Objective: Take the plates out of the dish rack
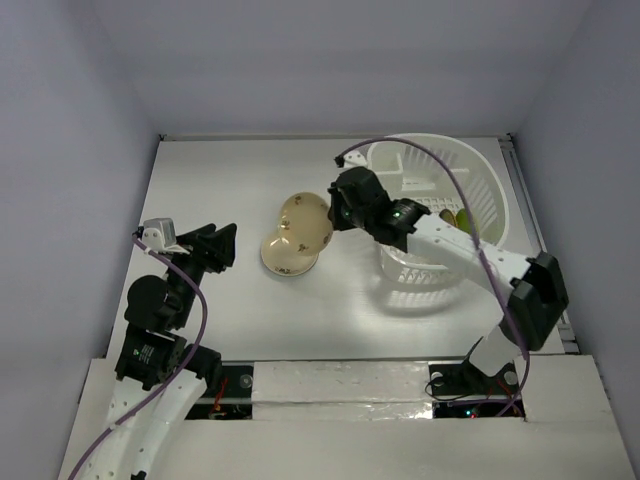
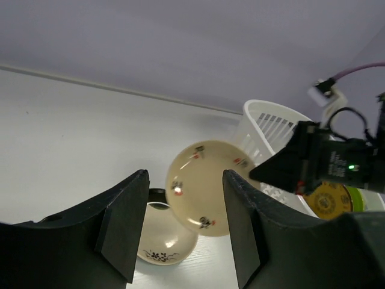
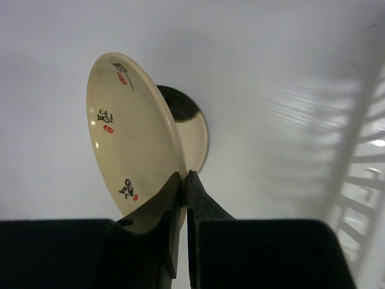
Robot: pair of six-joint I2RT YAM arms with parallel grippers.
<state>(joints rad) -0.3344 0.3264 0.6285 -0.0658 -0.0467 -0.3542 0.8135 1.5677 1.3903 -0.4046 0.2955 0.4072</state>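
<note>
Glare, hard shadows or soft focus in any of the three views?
Top external: even light; the dish rack throws a slatted shadow on the table. Left wrist: small glare spot on the cream plate; left gripper a near-black silhouette. Right wrist: right gripper underexposed, slat shadows at right blurred.

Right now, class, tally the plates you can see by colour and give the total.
Cream: 2, the tilted cream plate and the flat cream plate
Amber-yellow: 1, the amber-yellow plate
Lime green: 1, the lime green plate
Total: 4
</note>
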